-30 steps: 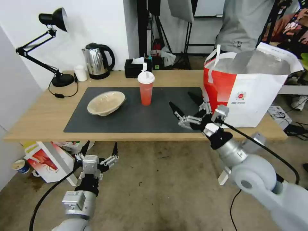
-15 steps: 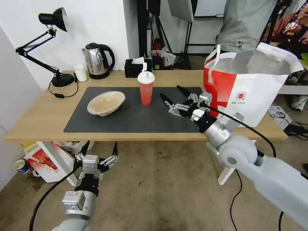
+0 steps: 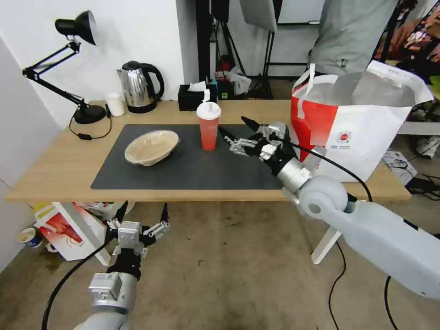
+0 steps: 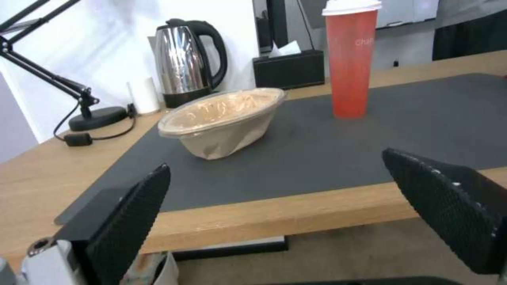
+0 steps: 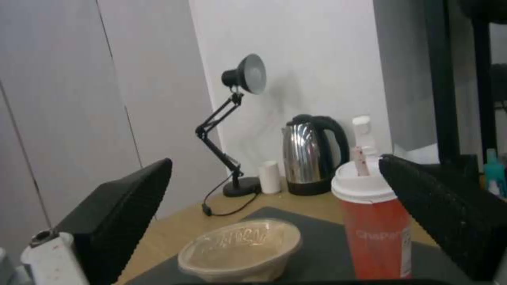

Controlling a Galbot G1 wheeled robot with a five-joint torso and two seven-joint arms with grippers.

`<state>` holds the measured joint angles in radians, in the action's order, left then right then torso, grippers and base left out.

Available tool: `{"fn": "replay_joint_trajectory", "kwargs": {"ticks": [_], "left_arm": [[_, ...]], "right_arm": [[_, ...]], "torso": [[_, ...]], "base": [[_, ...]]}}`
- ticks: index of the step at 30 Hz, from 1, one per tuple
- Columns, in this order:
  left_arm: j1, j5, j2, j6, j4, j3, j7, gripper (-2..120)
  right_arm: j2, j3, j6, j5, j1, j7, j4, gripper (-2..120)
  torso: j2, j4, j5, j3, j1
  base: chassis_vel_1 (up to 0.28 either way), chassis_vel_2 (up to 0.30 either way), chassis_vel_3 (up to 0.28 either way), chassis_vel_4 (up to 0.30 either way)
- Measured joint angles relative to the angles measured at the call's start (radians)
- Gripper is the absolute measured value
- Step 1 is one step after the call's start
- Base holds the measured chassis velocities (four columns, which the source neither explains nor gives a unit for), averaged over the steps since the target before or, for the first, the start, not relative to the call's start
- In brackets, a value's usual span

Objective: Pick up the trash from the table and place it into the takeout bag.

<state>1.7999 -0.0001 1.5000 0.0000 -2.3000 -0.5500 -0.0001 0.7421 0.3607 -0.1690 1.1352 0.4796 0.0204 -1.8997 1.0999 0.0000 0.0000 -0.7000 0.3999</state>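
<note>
From the head view, the right gripper (image 3: 234, 130) is reaching over the mat (image 3: 192, 160), fingers spread wide and empty, just right of the cup (image 3: 208, 126), lined up for a side grasp. The bag (image 3: 362, 123) is standing open at the table's (image 3: 59, 169) right end, ready for trash. The bowl (image 3: 151, 146) is sitting left of the cup. The left gripper (image 3: 140, 220) is hanging open below the table's near edge.

In the right wrist view, the cup (image 5: 378, 225) is showing faint writing, partly readable as "ChaPa".

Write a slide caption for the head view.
Open right gripper beside the red cup on the table; left gripper parked below.
</note>
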Motion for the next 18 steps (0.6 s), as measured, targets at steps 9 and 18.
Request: {"fn": "replay_joint_trajectory", "kwargs": {"ticks": [9, 18], "left_arm": [[0.0, 0.0, 0.0, 0.0, 0.0, 0.0, 0.0, 100], [0.0, 0.0, 0.0, 0.0, 0.0, 0.0, 0.0, 100]], "right_arm": [[0.022, 0.071, 0.002, 0.016, -0.054, -0.001, 0.03, 100], [0.028, 0.103, 0.005, 0.019, -0.075, -0.004, 0.045, 100]], "torso": [[0.0, 0.0, 0.0, 0.0, 0.0], [0.0, 0.0, 0.0, 0.0, 0.0]], "base": [[0.0, 0.0, 0.0, 0.0], [0.0, 0.0, 0.0, 0.0]]}}
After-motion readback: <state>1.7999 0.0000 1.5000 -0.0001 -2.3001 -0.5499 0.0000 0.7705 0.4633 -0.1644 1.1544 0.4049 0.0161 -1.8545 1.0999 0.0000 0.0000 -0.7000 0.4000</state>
